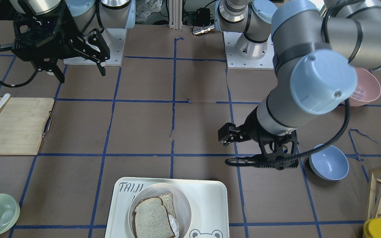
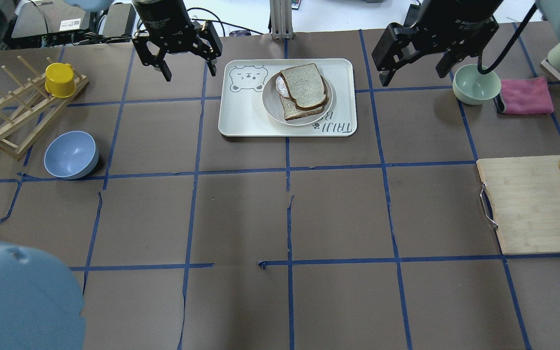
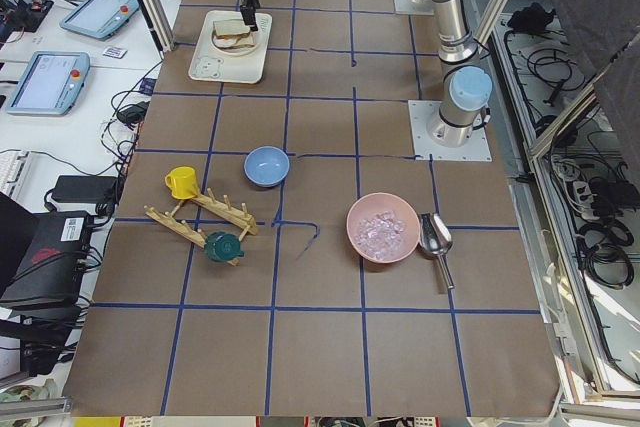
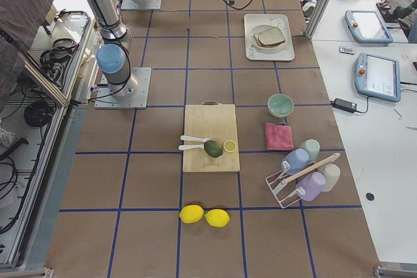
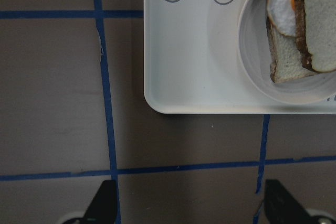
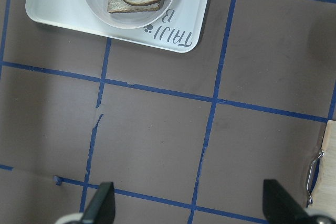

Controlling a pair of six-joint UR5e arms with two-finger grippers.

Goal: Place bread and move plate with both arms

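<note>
The bread (image 2: 303, 86), a dark-crusted slice, lies on top of a paler slice and a fried egg (image 5: 281, 3) in the round off-white plate (image 2: 270, 104). The plate sits on the white bear tray (image 2: 241, 116) at the table's far middle. The bread (image 1: 150, 218) and plate (image 1: 184, 202) also show in the front view. My left gripper (image 2: 190, 68) hangs open and empty, raised to the left of the tray. My right gripper (image 2: 412, 75) hangs open and empty, raised to the right of the tray. In both wrist views (image 5: 191, 208) (image 6: 189, 208) the fingers stand wide apart over bare table.
A pale green bowl (image 2: 474, 85) and a pink cloth (image 2: 525, 95) lie right of the tray. A wooden cutting board (image 2: 533, 209) holds a lemon slice and a spoon. A blue bowl (image 2: 71, 154) and a wooden rack with a yellow cup (image 2: 60, 80) stand at left.
</note>
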